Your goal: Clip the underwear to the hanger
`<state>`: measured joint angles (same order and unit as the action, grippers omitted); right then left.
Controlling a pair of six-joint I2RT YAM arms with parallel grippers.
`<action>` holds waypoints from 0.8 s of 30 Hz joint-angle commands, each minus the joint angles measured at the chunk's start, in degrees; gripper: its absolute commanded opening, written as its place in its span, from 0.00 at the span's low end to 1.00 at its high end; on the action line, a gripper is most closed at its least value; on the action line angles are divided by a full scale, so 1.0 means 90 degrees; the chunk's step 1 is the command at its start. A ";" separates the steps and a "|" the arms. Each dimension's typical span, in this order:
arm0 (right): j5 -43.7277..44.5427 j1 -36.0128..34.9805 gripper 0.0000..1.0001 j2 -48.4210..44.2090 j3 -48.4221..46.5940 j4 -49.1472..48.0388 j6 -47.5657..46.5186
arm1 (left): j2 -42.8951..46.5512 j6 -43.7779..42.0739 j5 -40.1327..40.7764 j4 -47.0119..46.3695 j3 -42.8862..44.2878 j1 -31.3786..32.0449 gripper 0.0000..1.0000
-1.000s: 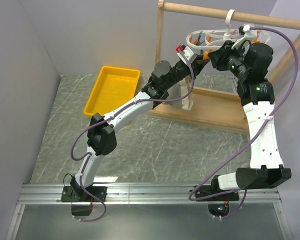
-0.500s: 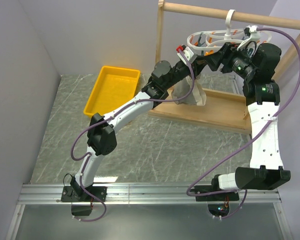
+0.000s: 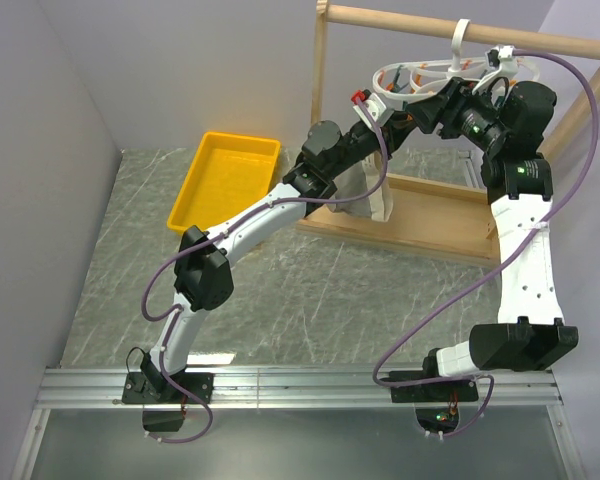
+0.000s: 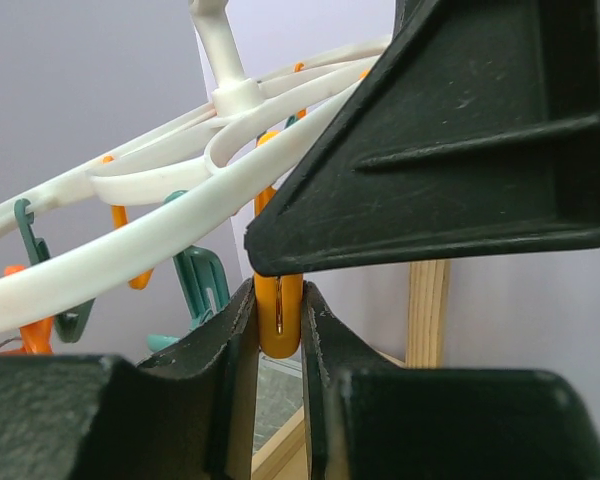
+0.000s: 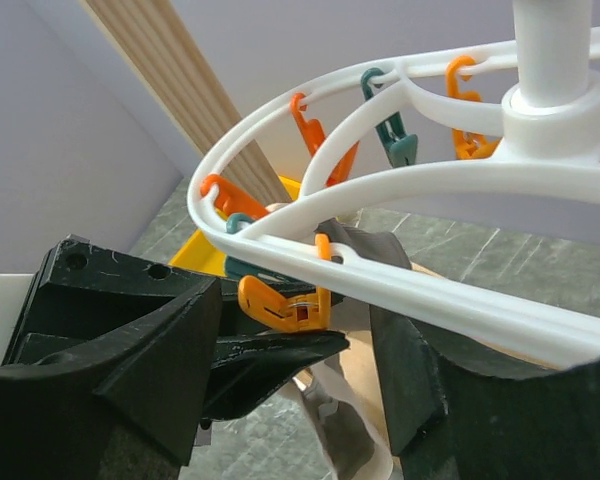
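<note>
The white ring hanger hangs by its hook from the wooden rail, with orange and teal clothespins under its rim. My left gripper is up at the rim, shut on an orange clothespin. The grey underwear hangs straight down just below it. In the right wrist view its dark top edge reaches the hanger rim beside the orange clothespin, and the rest of the underwear drops between my fingers. My right gripper is open around the pin and the left finger, gripping nothing.
The wooden rack frame has a rail and a base board at the back right. A yellow tray lies on the marble table at the back left and also shows in the right wrist view. Purple walls enclose the table.
The underwear spread out to the right half a second ago and now hangs narrow again. My right gripper has shifted slightly left along the hanger rim. The left arm has stayed put.
</note>
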<state>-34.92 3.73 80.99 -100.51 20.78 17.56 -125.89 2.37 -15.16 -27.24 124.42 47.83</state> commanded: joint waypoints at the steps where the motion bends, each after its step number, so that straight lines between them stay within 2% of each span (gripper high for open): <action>1: 0.0081 -0.0053 0.66 0.0015 -0.0190 -0.0462 0.0080 | 0.0139 0.0059 -0.0298 -0.0293 0.0053 0.0037 0.01; 5: 0.0100 -0.0092 0.52 0.0024 -0.0199 -0.0541 0.0070 | 0.0140 0.0088 -0.0327 -0.0264 0.0052 0.0037 0.03; 7: 0.0110 -0.0121 0.50 0.0034 -0.0219 -0.0541 0.0031 | 0.0149 0.0098 -0.0318 -0.0264 0.0062 0.0037 0.04; 9: 0.0110 -0.0140 0.43 0.0054 -0.0248 -0.0482 -0.0027 | 0.0149 0.0098 -0.0337 -0.0235 0.0072 0.0037 0.06; 10: 0.0120 -0.0141 0.38 0.0054 -0.0258 -0.0472 -0.0028 | 0.0149 0.0107 -0.0347 -0.0235 0.0062 0.0037 0.07; 17: 0.0188 -0.0141 0.14 0.0015 -0.0239 -0.0472 -0.0125 | 0.0179 0.0147 -0.0347 -0.0274 0.0023 0.0037 0.21; 21: 0.0178 -0.0141 0.06 0.0005 -0.0219 -0.0472 -0.0154 | 0.0179 0.0186 -0.0298 -0.0303 0.0013 0.0037 0.29; 24: 0.0159 -0.0160 0.02 0.0005 -0.0219 -0.0482 -0.0145 | 0.0179 0.0176 -0.0259 -0.0313 0.0013 0.0037 0.29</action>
<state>-32.40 2.92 81.14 -100.51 19.33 17.02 -125.89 3.09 -15.38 -27.53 124.36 47.70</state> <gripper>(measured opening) 0.168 0.295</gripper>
